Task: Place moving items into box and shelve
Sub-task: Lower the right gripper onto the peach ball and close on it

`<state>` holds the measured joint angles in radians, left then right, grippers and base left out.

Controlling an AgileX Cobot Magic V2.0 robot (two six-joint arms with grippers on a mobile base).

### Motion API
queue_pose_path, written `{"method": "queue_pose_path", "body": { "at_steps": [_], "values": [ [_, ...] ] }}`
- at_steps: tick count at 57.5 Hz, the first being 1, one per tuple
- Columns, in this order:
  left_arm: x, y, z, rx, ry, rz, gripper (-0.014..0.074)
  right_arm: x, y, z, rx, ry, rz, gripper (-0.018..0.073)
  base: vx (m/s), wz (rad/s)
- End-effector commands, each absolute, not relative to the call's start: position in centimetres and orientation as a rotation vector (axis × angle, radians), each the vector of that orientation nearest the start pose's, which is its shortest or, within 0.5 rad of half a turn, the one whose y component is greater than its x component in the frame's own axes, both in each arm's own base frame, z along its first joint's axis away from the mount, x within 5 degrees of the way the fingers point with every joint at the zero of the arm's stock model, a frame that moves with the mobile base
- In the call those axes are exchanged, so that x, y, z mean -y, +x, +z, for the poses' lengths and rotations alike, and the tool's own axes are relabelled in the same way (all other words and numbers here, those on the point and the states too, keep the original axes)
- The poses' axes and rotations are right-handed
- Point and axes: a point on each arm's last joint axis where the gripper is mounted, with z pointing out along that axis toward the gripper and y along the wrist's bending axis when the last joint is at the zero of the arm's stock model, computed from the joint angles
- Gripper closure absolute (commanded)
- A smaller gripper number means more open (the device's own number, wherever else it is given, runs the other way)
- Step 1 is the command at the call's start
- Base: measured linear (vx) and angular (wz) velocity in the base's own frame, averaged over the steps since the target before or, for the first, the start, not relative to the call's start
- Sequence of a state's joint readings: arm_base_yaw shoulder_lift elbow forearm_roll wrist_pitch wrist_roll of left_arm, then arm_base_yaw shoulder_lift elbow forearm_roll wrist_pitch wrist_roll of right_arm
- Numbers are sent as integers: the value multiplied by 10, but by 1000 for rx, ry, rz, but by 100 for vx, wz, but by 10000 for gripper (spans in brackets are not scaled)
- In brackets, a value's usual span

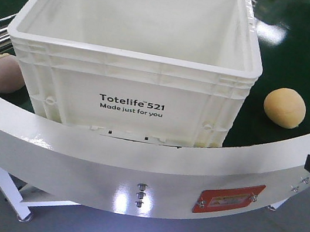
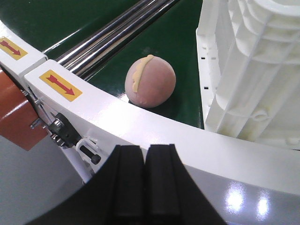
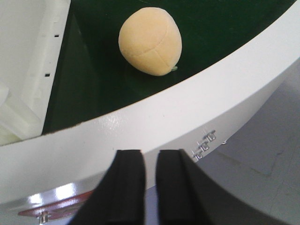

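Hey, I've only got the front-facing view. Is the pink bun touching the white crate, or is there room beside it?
Observer: Apart; the left wrist view shows green belt between the pink bun and the crate.
Operator: Where are the left jaws?
Observer: The left gripper faces the white rim, jaws together, empty.
Operator: And the right?
Observer: The right gripper faces the orange bun, jaws a slit apart, empty.

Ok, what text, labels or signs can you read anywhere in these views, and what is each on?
"Totelife 521": front wall of the white crate.
"Made just for you": same wall, just below.
Orange plate on the white rim: print too blurred to read.
Yellow stickers on the rim: red arrows only, no words.
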<state>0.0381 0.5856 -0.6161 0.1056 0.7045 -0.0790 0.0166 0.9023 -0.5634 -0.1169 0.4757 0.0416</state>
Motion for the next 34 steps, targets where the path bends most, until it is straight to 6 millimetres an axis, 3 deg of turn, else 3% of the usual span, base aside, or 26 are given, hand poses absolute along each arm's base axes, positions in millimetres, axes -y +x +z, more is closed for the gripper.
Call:
{"method": "queue_pose_path", "body": {
  "at_steps": [1,8,14,23,34],
  "values": [
    [-10,112,327,-2063,-70,90,610,2,191,287,-2203,-71,-93,151,0,0],
    [-10,112,327,-2063,-70,90,610,2,214,291,-2224,-61,-87,-35,0,0],
    [-10,112,327,-2063,-70,90,610,2,236,293,-2245,-46,-83,-132,0,0],
    [-10,112,327,-2063,-70,90,610,3,274,293,-2292,-37,-84,-148,0,0],
    [-10,112,327,-2063,-70,90,610,19,325,287,-2406,42,-55,-141,0,0]
  ]
}}
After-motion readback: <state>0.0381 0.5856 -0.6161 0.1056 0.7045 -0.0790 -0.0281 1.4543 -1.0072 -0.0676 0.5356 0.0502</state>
